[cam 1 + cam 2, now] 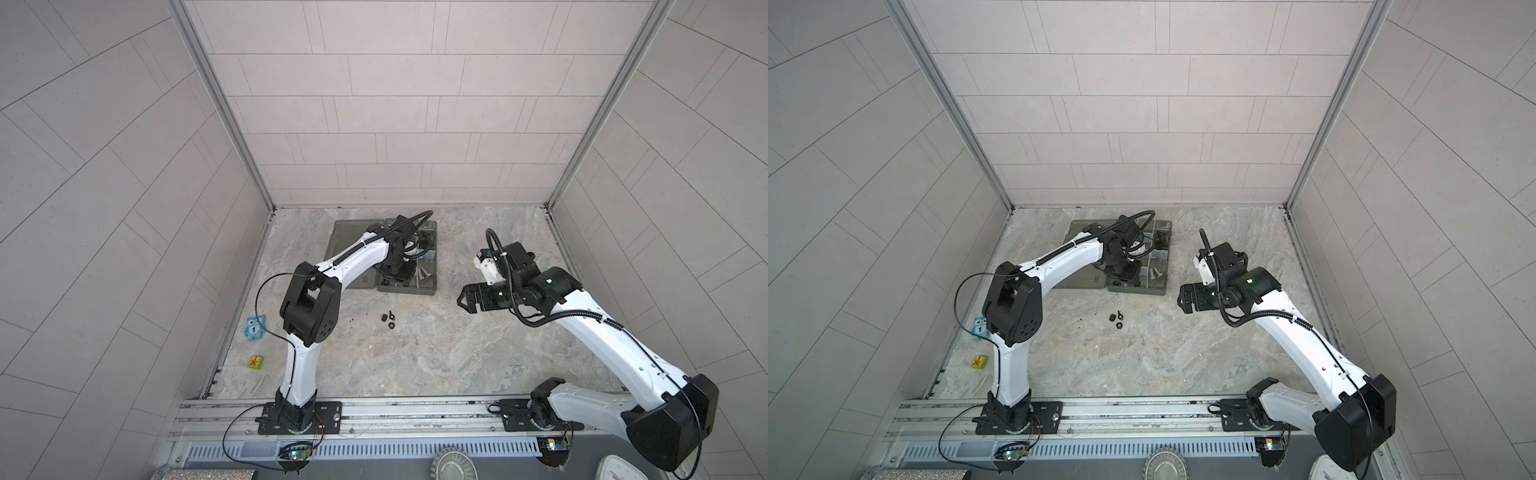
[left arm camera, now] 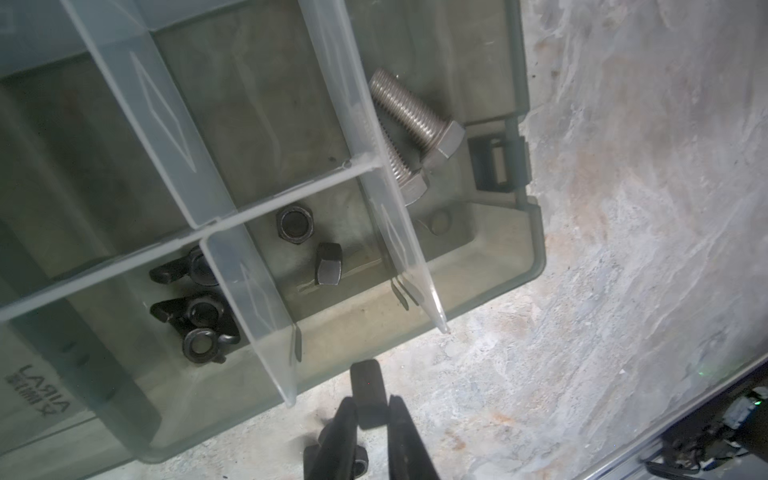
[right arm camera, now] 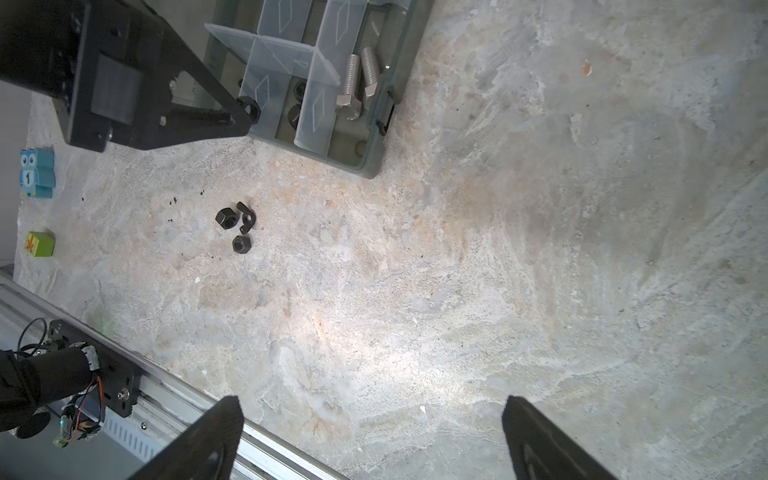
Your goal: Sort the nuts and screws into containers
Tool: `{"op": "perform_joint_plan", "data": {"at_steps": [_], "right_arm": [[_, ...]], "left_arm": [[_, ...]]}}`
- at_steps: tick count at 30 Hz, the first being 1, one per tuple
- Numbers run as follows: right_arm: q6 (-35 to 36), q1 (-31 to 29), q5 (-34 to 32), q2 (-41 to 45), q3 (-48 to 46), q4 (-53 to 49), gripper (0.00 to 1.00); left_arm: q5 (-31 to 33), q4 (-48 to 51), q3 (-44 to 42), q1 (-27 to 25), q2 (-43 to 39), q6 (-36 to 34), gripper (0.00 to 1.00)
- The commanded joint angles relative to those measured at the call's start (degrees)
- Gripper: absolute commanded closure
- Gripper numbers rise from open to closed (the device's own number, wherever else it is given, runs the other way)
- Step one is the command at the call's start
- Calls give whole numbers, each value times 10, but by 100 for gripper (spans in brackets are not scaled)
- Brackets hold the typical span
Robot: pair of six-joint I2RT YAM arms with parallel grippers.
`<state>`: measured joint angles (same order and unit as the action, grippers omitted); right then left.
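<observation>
My left gripper hangs over the near end of the smoky organizer box. Its fingers stand a narrow gap apart on a black nut, seen edge-on and sticking out past the tips. Below it, one of the containers holds two black hex nuts, another several wing nuts, and a third two silver screws. Two hex nuts and a wing nut lie loose on the table. My right gripper hovers open and empty right of the box.
The box's flat lid lies open to the left of the compartments. A blue owl block and a green cube sit by the left wall. The arm rail runs along the front edge.
</observation>
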<state>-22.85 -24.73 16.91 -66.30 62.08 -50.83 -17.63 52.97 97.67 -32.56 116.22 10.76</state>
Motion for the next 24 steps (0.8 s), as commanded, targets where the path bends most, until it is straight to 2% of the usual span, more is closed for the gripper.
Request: {"op": "perform_joint_plan", "data": {"at_steps": [1, 7, 12, 18, 24], "right_arm": [[11, 5, -10, -3, 17, -13, 1], [14, 12, -10, -6, 22, -16, 1], [18, 14, -5, -15, 26, -16, 1], [20, 14, 13, -37, 33, -5, 1], [27, 13, 33, -64, 56, -3, 1]], "left_arm": [[0, 15, 20, -2, 11, -7, 67], [3, 22, 40, -1, 25, -7, 67], [23, 24, 26, -1, -1, -7, 66], [55, -4, -85, 0, -90, -2, 55], [65, -25, -218, 0, -163, -7, 54]]}}
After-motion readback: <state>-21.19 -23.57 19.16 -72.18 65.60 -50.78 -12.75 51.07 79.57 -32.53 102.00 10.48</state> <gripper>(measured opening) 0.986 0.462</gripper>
